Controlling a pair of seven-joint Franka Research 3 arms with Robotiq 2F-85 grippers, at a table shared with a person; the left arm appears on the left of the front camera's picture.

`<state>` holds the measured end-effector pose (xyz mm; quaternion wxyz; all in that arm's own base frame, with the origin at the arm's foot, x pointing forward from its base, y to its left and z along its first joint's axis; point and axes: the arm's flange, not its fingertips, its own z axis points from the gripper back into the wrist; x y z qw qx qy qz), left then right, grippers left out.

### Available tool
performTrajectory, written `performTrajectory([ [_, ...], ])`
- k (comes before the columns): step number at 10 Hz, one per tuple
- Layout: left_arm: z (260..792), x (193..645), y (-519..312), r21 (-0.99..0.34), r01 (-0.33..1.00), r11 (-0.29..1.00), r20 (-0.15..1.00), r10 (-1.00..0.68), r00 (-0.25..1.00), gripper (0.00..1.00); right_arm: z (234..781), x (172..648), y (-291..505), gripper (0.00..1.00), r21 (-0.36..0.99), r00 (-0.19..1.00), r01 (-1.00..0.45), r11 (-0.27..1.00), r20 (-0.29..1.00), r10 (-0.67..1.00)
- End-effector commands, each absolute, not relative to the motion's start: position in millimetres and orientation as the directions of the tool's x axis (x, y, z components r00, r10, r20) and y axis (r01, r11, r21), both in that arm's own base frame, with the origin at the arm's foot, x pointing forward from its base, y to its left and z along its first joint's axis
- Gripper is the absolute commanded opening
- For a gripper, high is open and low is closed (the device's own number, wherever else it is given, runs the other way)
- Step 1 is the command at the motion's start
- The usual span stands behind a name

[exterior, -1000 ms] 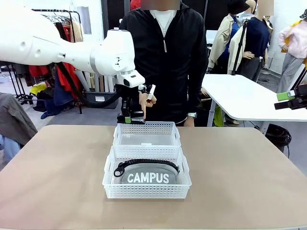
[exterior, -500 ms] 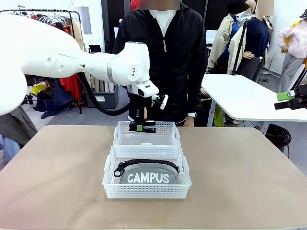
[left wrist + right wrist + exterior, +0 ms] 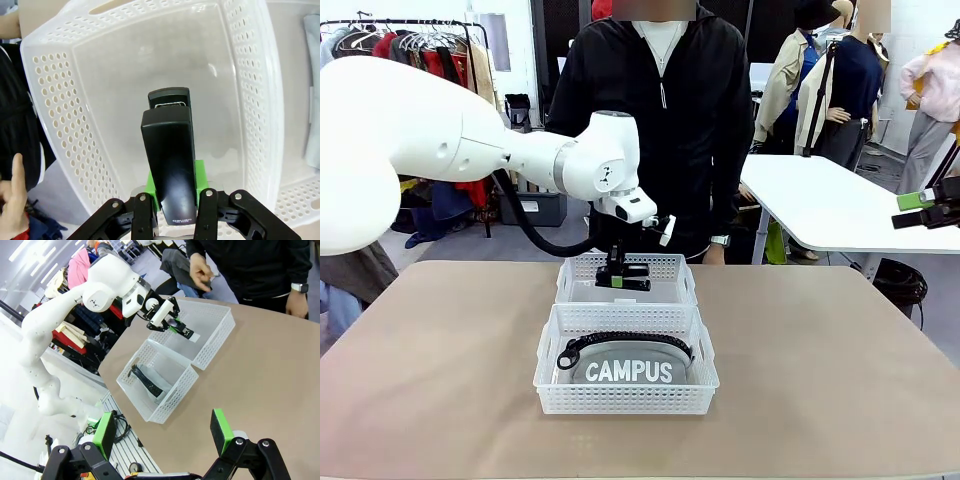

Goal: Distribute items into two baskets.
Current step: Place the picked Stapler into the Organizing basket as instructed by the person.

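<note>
Centre frame, our left gripper clamps the black stapler just over the far basket; we should lower it level before releasing. The CAMPUS pouch fills the near basket; our right gripper gapes wide

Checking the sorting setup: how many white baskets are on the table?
2. The near basket holds the CAMPUS pouch; the far basket sits right behind it, under the left gripper holding the stapler.
</note>
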<state>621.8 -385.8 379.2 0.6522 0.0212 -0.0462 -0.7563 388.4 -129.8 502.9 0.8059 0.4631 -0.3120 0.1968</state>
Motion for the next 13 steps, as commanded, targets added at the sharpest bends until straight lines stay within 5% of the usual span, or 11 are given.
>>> performTrajectory([
  [1,375,623,-388,0.117,0.985,-0.124,0.011,-0.992,-0.126,0.0,504,388,-129,1.0,0.623,0.725,-0.609,0.491,0.688,0.028],
  [11,350,635,-385,0.097,0.992,-0.076,0.044,-0.996,-0.081,0.0,504,388,-129,1.0,0.623,0.725,-0.609,0.491,0.688,0.028],
  [12,351,635,-385,0.095,0.993,-0.076,0.045,-0.996,-0.08,0.08,504,388,-129,1.0,0.623,0.725,-0.609,0.491,0.688,0.028],
  [13,351,635,-384,0.097,0.992,-0.074,0.047,-0.996,-0.079,0.27,504,388,-129,1.0,0.623,0.725,-0.609,0.491,0.688,0.028],
])
